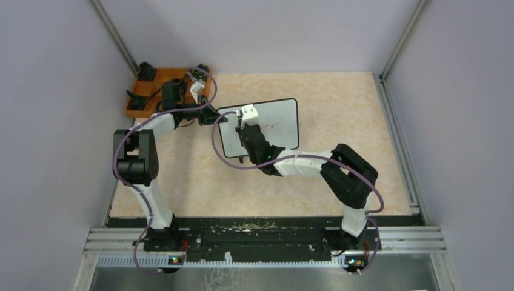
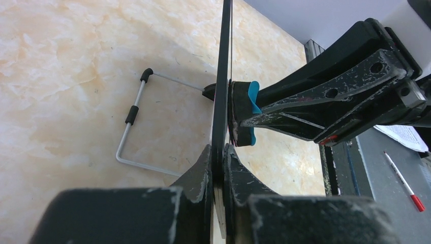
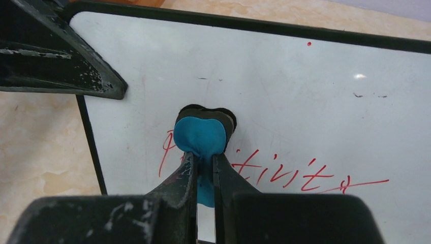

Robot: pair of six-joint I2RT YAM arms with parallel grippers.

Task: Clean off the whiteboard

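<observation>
Top external | orange tray (image 1: 140, 103): black items, unclear | whiteboard (image 1: 282, 124) beside

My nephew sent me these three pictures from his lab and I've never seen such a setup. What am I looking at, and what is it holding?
Two robot arms stand at a table's edge. One picture looks down from above; the others come from cameras on each wrist. The left gripper is shut on the edge of the whiteboard, holding it steady. The right gripper is shut on a small blue eraser, pressed against red writing. An orange tray sits in the far-left corner.
</observation>
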